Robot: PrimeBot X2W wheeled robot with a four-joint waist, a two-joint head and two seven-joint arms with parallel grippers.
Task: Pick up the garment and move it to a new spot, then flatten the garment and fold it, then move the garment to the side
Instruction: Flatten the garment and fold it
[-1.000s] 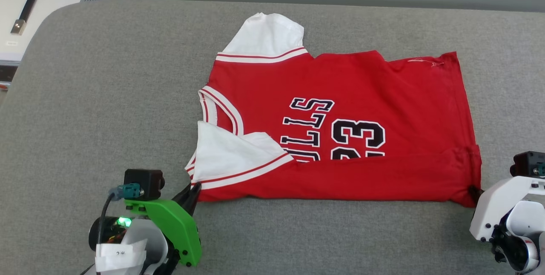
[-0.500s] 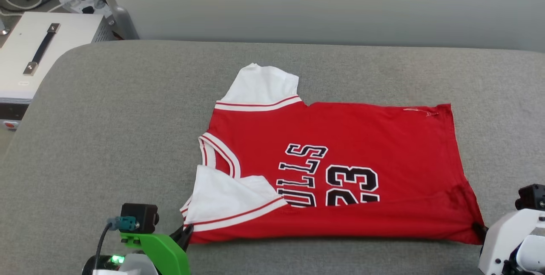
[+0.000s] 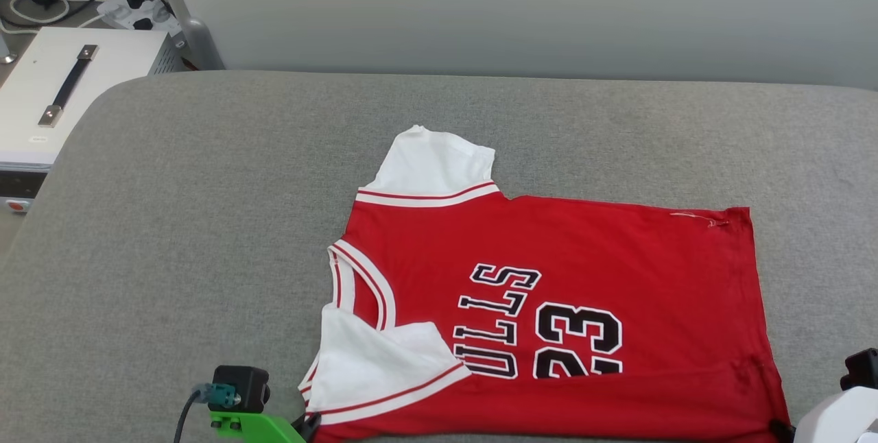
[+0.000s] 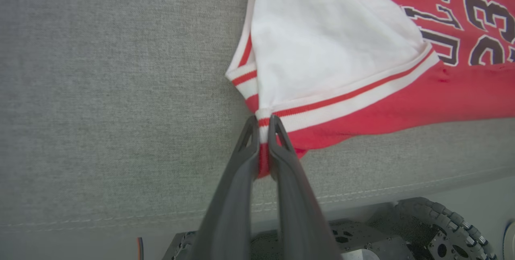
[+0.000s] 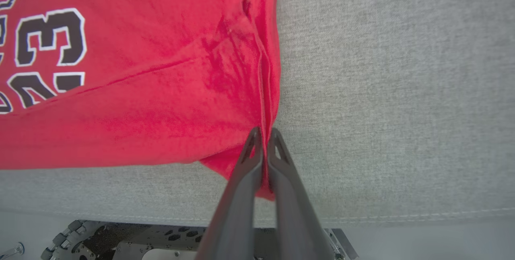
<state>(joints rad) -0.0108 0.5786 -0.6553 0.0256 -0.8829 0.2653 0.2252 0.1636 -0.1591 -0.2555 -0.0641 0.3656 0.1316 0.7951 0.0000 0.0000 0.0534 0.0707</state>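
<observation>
**One jersey lying sideways, both near corners pinched**

One garment (image 3: 583, 271), front up, on the grey cushion (image 3: 192, 223), right of centre and near the front edge. Long axis runs left-right in the head view: collar (image 3: 360, 285) toward the robot's left, hem toward its right, so the "BULLS 23" print reads sideways. The near long edge is folded up over the bottom of the print.

Two white sleeves: the far one (image 3: 432, 165) lies flat, pointing away from the robot; the near one (image 3: 374, 361) is folded onto the chest.

Two tools. The left tool (image 4: 262, 125) is closed tight on the striped trim at the near-left corner. The right tool (image 5: 263, 135) is closed tight on the near-right hem corner.

One white box (image 3: 116, 59) with one black handle (image 3: 67, 85) sits off the cushion, far left.
</observation>
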